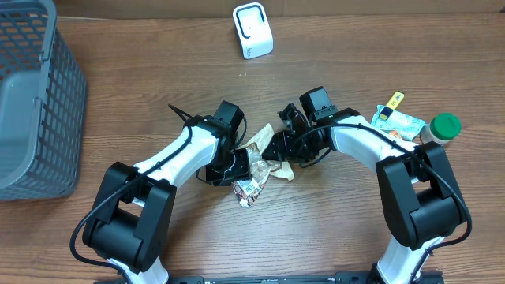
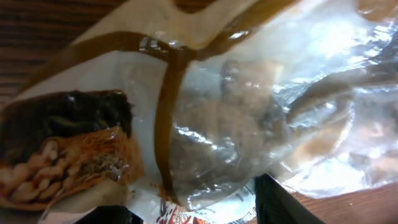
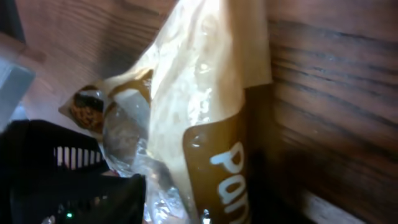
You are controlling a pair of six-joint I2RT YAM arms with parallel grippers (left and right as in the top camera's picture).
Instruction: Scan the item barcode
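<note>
The bag [image 1: 256, 162] sits mid-desk, crumpled, clear plastic with brown and cream print, caught between both arms. Left gripper [image 1: 235, 166] is on its left side, and in the left wrist view the bag fills the frame between the dark fingers [image 2: 277, 202]: jaws part open over it. Right gripper [image 1: 278, 146] is at the bag's upper right edge, the printed film right up against its camera, but I cannot tell whether those jaws have it. Further out on the desk [image 1: 316, 237]: a white scanner [image 1: 252, 30] at the far edge, a grey basket [image 1: 31, 95] far left, and a packet [image 1: 398, 122] and a green-lidded jar [image 1: 443, 126] to the right.
</note>
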